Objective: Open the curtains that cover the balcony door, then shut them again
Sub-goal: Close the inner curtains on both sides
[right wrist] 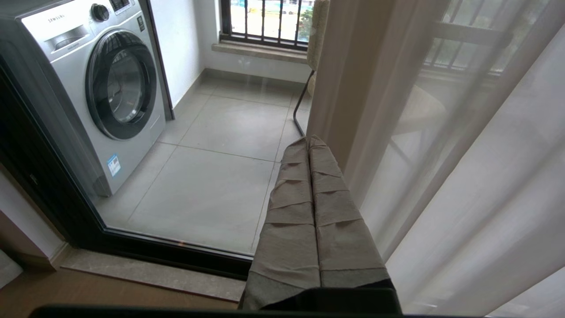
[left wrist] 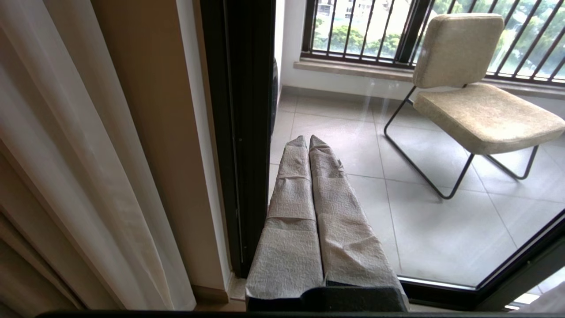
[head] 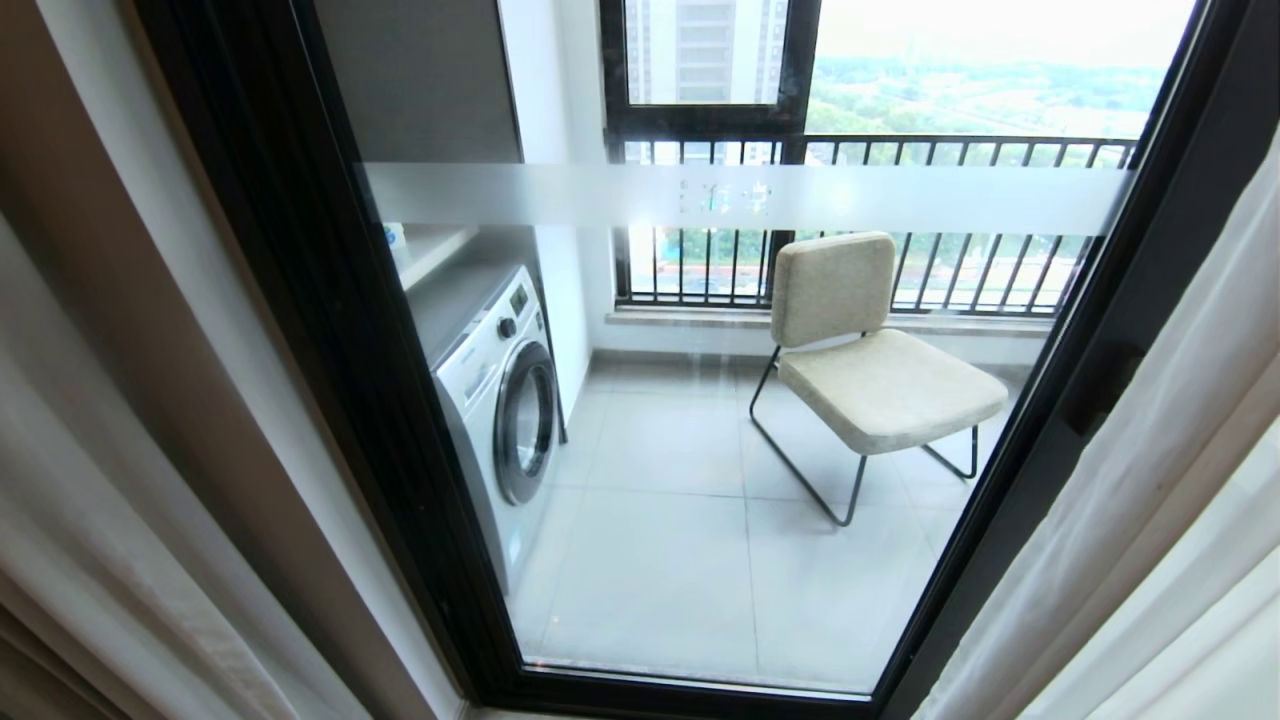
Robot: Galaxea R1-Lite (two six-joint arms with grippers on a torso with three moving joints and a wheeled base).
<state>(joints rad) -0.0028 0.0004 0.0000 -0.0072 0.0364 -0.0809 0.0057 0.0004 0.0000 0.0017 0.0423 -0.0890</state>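
Beyond the glass I see a tiled balcony with a washing machine [head: 497,400] at nine o'clock and a padded chair [head: 880,360] at two o'clock. The balcony door [head: 300,300] stands uncovered in front of me; the curtains [head: 1150,520] hang bunched at both sides, at three and nine o'clock, so I judge the opening half done and the closing still ahead. My left pincer [left wrist: 307,140] sits pressed fully together, holding nothing, near the left frame. My right pincer [right wrist: 307,140] is likewise pinched together and empty, just beside the sheer, handy for catching its edge.
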